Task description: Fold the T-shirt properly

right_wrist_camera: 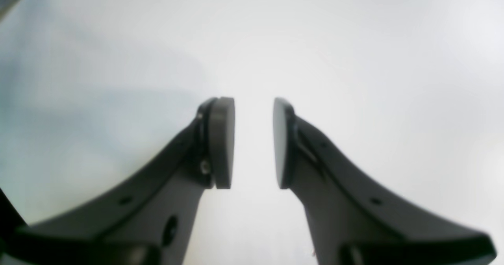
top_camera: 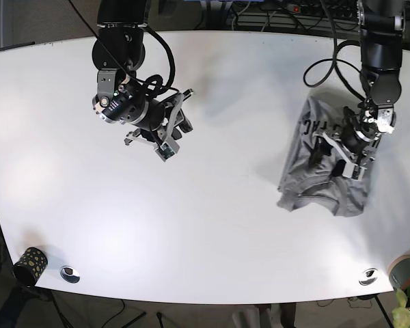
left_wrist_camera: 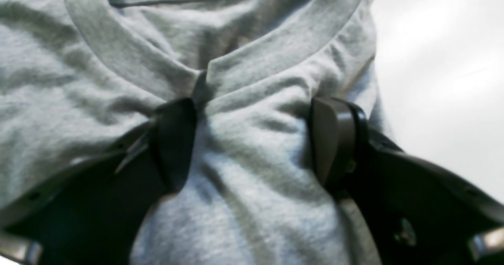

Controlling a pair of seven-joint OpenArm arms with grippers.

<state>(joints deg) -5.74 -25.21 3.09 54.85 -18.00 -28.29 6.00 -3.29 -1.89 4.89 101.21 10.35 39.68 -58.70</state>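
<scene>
The grey T-shirt (top_camera: 314,184) lies crumpled on the right side of the white table (top_camera: 212,225), with dark lettering on its left part. In the left wrist view the shirt (left_wrist_camera: 78,80) fills the frame, and its ribbed collar (left_wrist_camera: 275,52) sits just beyond the fingers. My left gripper (left_wrist_camera: 254,139) is open, with its jaws wide apart on either side of a bunched ridge of fabric below the collar. It also shows in the base view (top_camera: 338,158) on top of the shirt. My right gripper (right_wrist_camera: 254,143) is open and empty, with a narrow gap. It hovers over bare table at the left (top_camera: 174,133).
A black dotted cup (top_camera: 29,265) stands at the front left corner beside a metal disc (top_camera: 70,273). Another disc (top_camera: 367,276) and a grey plant pot are at the front right. Cables (top_camera: 287,14) run along the back edge.
</scene>
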